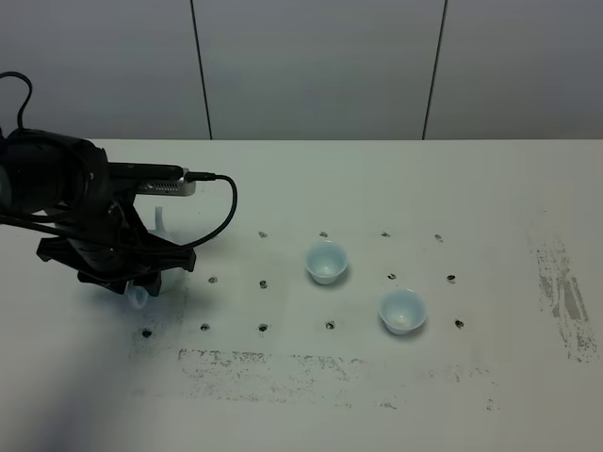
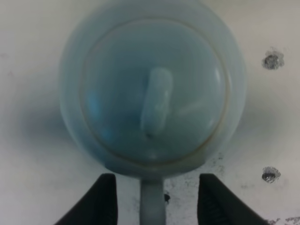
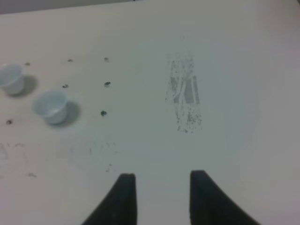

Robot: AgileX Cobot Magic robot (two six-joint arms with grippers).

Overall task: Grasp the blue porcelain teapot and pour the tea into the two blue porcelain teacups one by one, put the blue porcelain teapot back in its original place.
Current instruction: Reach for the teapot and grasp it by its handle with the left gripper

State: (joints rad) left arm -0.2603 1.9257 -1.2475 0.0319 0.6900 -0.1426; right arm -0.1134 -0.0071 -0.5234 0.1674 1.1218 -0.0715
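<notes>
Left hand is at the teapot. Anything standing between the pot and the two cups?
Nothing visible does. From the teapot to the nearer teacup the table shows only flat dark marks. The other teacup stands farther right, apart from the first. Nothing lies between the left hand and the pot.

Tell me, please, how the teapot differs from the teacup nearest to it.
The teapot wears a knobbed lid; the teacup is open. The teapot has a handle between the open jaws of the left gripper; the teacup is handleless and stands free. Both are pale blue.
</notes>
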